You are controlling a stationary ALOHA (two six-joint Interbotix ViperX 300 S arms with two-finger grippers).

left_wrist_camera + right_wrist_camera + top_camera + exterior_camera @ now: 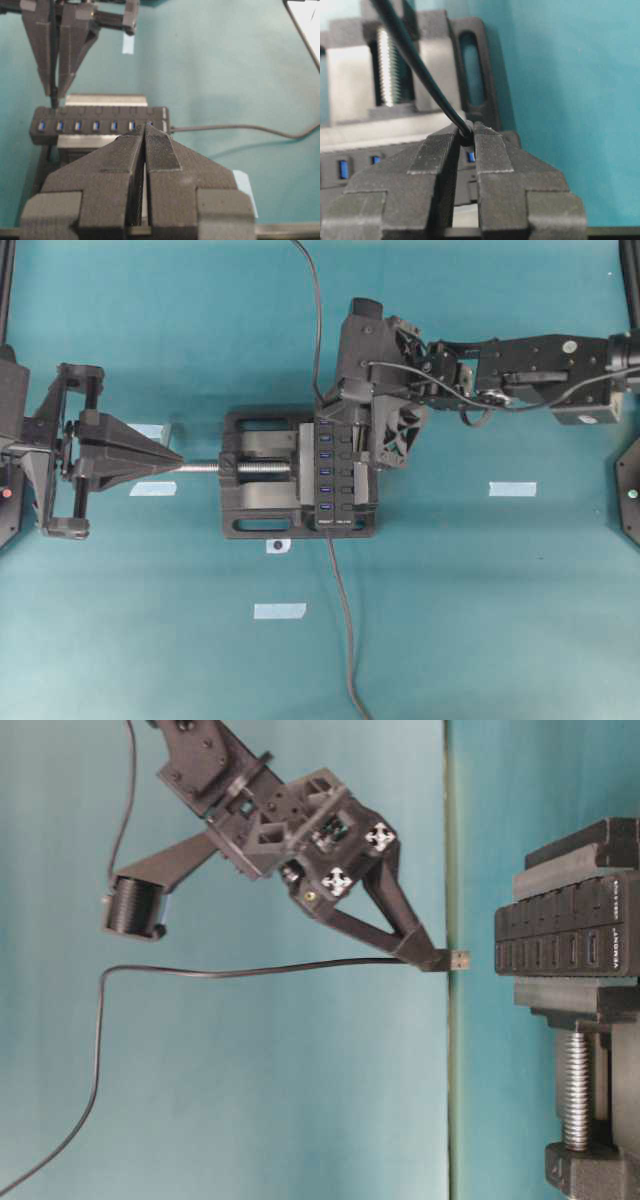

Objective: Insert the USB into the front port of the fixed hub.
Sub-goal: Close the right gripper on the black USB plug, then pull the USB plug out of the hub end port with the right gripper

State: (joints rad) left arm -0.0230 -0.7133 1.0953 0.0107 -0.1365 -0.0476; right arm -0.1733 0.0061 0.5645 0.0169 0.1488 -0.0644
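From overhead, the hub (334,473) lies clamped in a black vise (262,474) at mid-table, its row of blue ports running up and down the picture. The right gripper (335,410) has reached over the hub's far end, its fingers hidden under the arm's own body. A thin cable (312,310) runs from there off the top edge; another cable leaves the hub's near end toward the bottom edge. The left gripper (178,462) sits at the left, closed on nothing, well above the vise's silver screw (205,468). Pale tape strips (279,611) lie on the teal table (500,620).

The table-level view is turned on its side. The right gripper (428,958) holds the USB (447,960) at its fingertips, the metal plug pointing at the hub (565,938) — a clear gap lies between plug and ports. The grey cable (250,971) trails back from the plug and drops toward the lower left corner.

In the left wrist view, the left gripper (144,130) is closed, fingers pressed almost flat together, with the hub (100,123) just beyond them. The right gripper (54,95) hangs above the hub's left end, its tips near the first port; the plug is too small to make out here.

In the right wrist view, the right gripper (466,134) is clamped on the USB (466,131), whose cable (415,65) rises to the upper left. The hub (350,167) lies beyond the fingers — blue ports showing — and the vise (435,60) behind it.
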